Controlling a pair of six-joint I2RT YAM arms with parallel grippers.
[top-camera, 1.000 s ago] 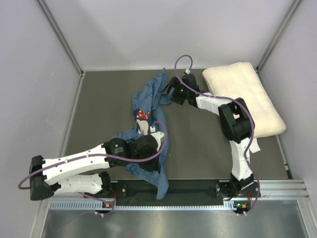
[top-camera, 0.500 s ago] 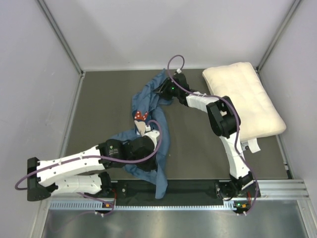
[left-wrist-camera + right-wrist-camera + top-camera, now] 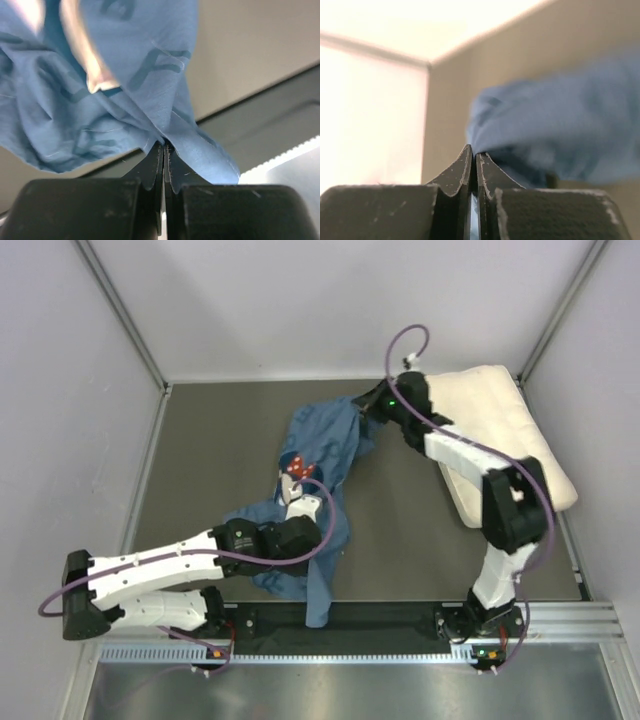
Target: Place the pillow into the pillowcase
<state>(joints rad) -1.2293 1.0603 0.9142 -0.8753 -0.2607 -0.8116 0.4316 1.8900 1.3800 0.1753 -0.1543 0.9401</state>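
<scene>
The blue pillowcase (image 3: 325, 435) is stretched between my two grippers across the middle of the table. My left gripper (image 3: 298, 498) is shut on its near part, and in the left wrist view the printed fabric (image 3: 125, 75) runs into the closed tips (image 3: 164, 146). My right gripper (image 3: 367, 408) is shut on the pillowcase's far right corner. In the right wrist view blurred blue cloth (image 3: 560, 130) meets the closed tips (image 3: 473, 153). The cream pillow (image 3: 500, 405) lies at the far right, partly under my right arm.
The grey table mat (image 3: 200, 460) is walled in by white panels on three sides. A metal rail (image 3: 350, 652) runs along the near edge by the arm bases. Purple cables loop over both arms.
My right gripper closed on the pillowcase's far corner and lifted it. The left gripper kept its hold and barely moved.
</scene>
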